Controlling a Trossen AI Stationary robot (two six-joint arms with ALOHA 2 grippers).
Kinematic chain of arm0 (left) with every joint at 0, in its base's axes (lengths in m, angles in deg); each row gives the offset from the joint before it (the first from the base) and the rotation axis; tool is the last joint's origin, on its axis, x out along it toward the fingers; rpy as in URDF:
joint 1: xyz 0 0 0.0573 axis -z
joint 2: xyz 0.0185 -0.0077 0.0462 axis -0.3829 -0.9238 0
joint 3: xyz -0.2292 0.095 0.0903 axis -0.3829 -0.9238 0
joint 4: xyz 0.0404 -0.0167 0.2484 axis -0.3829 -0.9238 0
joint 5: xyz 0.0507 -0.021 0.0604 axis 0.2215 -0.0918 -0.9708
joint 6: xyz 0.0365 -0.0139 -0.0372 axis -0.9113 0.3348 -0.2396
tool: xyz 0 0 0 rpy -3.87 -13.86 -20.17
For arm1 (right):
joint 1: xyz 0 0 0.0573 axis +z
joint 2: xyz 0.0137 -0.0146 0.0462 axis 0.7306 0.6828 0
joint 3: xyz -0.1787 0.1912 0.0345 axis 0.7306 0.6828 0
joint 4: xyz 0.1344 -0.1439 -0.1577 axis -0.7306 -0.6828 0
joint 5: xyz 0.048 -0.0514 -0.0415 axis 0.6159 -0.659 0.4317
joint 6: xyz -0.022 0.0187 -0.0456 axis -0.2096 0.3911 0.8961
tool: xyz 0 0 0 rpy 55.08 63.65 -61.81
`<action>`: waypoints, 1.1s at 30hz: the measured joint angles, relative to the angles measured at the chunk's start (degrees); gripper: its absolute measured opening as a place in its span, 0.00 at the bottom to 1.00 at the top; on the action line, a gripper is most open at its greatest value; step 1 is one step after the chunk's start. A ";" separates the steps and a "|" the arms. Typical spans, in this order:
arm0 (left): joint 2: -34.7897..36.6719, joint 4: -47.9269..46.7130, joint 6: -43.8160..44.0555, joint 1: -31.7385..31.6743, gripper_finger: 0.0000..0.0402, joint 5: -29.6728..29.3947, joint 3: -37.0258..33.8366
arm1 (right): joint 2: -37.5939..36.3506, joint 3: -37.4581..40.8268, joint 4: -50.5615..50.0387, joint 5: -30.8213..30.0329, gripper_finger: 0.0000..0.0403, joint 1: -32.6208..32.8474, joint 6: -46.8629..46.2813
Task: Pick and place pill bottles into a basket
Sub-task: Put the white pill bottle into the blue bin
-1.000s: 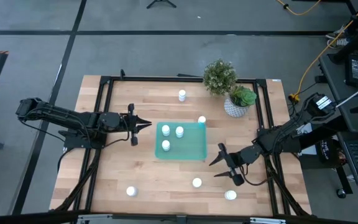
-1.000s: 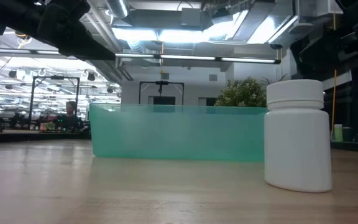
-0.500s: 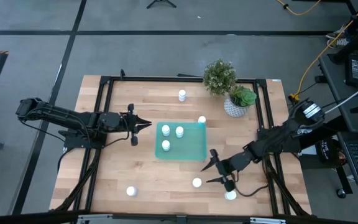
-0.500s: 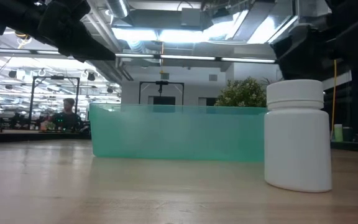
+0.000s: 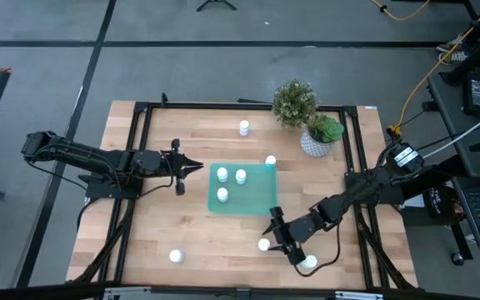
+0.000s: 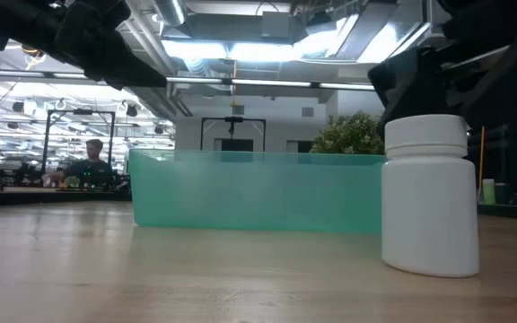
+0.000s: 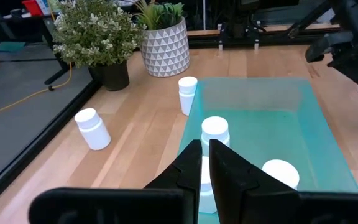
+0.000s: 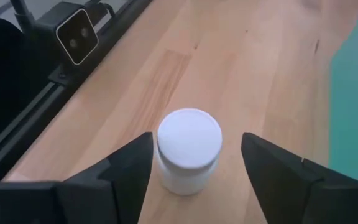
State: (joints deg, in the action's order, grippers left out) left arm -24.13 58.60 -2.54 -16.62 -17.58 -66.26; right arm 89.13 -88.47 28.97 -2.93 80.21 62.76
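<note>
Counting from the overhead camera, three pill bottles [image 5: 230, 183] already stand inside the basket [image 5: 257, 200], all in its left part, toward nine o'clock from the tray's middle. Five are left on the counter [image 5: 165, 225]: one touching or just beside the basket's corner at one o'clock [image 5: 271, 161], one farther out at twelve o'clock [image 5: 244, 127], one well apart at seven o'clock [image 5: 177, 257], and two near the front edge around five o'clock [image 5: 263, 245] [image 5: 309, 262]. By that count the job is under halfway done.

The right gripper [image 5: 275, 235] hangs with its jaws spread wide and empty, straddling the nearer five o'clock bottle without touching it; the wrist camera shows the bottle [image 8: 189, 149] centred between the fingers [image 8: 129, 163]. That bottle stands upright, cap up, long axis vertical, as every bottle in sight appears to. My reading is that a grasp on it comes next.

The left gripper [image 5: 197, 166] waits clenched and empty at nine o'clock of the basket, tips pointing toward it.
</note>
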 joint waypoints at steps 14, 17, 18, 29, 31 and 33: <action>-0.02 0.02 0.00 0.00 0.06 0.00 0.00 | 1.68 -0.69 -0.35 0.09 0.62 0.00 -1.44; -0.01 0.00 0.00 0.00 0.06 0.00 0.00 | 1.68 -0.69 -0.19 0.40 0.62 0.00 -1.75; 0.00 0.00 0.00 0.00 0.07 0.00 0.00 | 1.68 -0.69 -0.02 0.48 0.62 0.00 -1.75; 0.00 0.00 0.00 0.00 0.06 0.00 0.00 | 1.68 -0.72 0.90 0.57 0.62 0.00 -3.02; 0.00 0.00 0.00 0.00 0.06 0.00 0.00 | 1.68 -0.72 0.90 0.57 0.62 0.00 -3.04; 0.00 0.00 0.00 0.00 0.07 0.00 0.00 | 1.68 -0.72 1.01 0.59 0.62 0.00 -3.06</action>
State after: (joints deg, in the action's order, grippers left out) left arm -24.13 58.60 -2.54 -16.62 -17.58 -66.26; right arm 90.81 -89.18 29.98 -2.34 80.21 59.70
